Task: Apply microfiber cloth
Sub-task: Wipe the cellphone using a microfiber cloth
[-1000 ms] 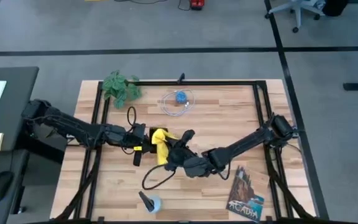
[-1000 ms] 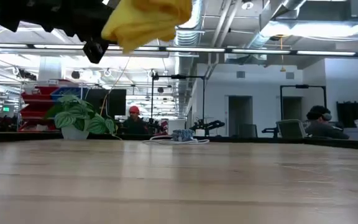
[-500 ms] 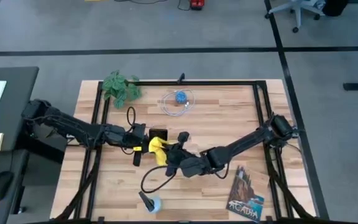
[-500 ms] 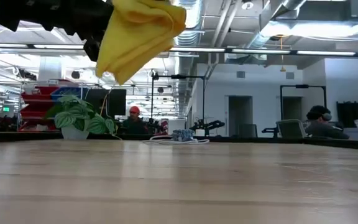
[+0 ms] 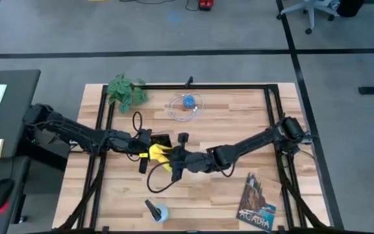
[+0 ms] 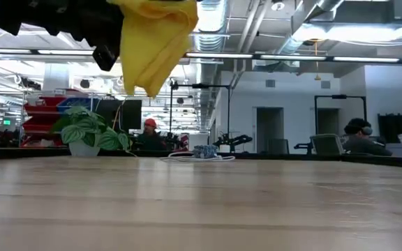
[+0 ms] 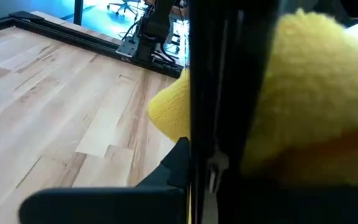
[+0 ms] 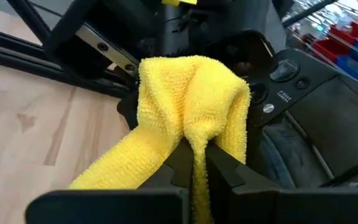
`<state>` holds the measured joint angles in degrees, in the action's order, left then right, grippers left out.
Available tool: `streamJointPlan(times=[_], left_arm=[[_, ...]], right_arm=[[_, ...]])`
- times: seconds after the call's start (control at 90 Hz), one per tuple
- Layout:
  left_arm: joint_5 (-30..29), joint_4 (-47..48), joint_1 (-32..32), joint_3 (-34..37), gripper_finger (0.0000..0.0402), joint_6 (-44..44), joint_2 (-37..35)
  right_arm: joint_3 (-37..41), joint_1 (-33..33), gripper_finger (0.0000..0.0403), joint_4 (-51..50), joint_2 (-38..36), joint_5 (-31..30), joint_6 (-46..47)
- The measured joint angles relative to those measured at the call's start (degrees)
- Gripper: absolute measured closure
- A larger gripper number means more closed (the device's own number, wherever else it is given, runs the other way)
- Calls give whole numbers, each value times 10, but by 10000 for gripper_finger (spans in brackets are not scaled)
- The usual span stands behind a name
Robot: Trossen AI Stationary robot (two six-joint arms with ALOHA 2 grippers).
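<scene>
The right pincer (image 8: 194, 163) is clamped on a fold of the yellow cloth (image 8: 188, 106), which hangs limp below it above the table (image 5: 226, 120), looking light, soft and best pinched at a bunched fold.

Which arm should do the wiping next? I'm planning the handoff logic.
The right. Its end effector is pinched shut on the rumpled bright yellow microfiber cloth, lifted off the table. The left end effector sits beside it, apparently holding a black device.
</scene>
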<state>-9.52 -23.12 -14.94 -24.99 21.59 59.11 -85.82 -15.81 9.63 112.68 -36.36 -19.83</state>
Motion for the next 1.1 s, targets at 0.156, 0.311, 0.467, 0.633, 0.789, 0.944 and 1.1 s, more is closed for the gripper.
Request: streamJointPlan(times=[0.156,0.311,0.467,0.633,0.789,0.944,1.1], left_arm=[[0,3,0,0,391,1,0],[4,14,0,0,391,0,1],[3,22,0,-1,391,0,1],[-5,9,0,-4,391,1,0],[-6,0,-1,-5,391,2,-2],[3,-7,-2,-4,391,2,-1],[11,3,-3,-3,391,0,-1]], right_arm=[[0,10,400,-6,0,45,0],[-3,5,400,-56,-2,63,25],[-3,-9,400,-93,-7,26,31],[0,-35,400,-114,-27,-89,-23],[2,-44,400,-96,-48,-158,-80],[1,-44,400,-34,-56,-178,-139],[1,-43,400,-6,-57,-272,-180]])
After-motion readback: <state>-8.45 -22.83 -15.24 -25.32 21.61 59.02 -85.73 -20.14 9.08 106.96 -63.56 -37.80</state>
